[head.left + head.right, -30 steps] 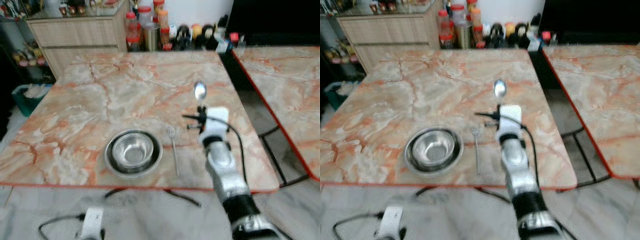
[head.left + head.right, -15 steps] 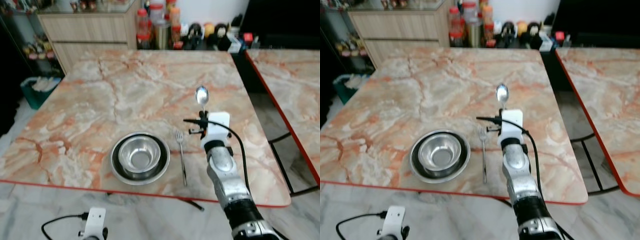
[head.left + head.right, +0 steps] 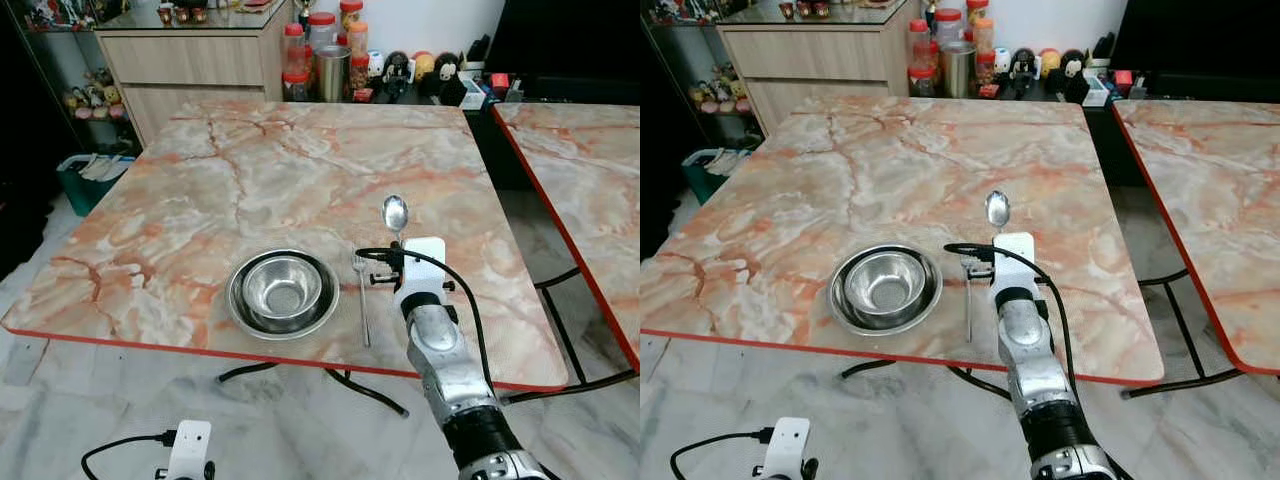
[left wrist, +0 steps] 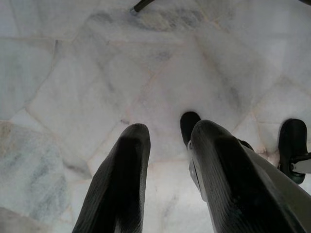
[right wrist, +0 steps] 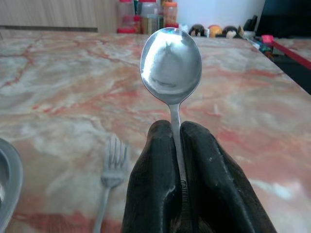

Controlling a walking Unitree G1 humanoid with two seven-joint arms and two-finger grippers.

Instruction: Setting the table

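Right gripper (image 5: 177, 145) pinches the spoon (image 5: 171, 65) by its handle, bowl pointing away; fork (image 3: 362, 295) lies parallel, just left of it

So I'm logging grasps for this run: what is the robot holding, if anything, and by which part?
The right gripper holds a spoon by its handle, pinched between the two fingers, bowl pointing away. The left gripper holds nothing.

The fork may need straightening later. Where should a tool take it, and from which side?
Grip the fork mid-handle, from above. It lies flat on the table, tines away from the robot, between the bowl and the right tool holding the spoon.
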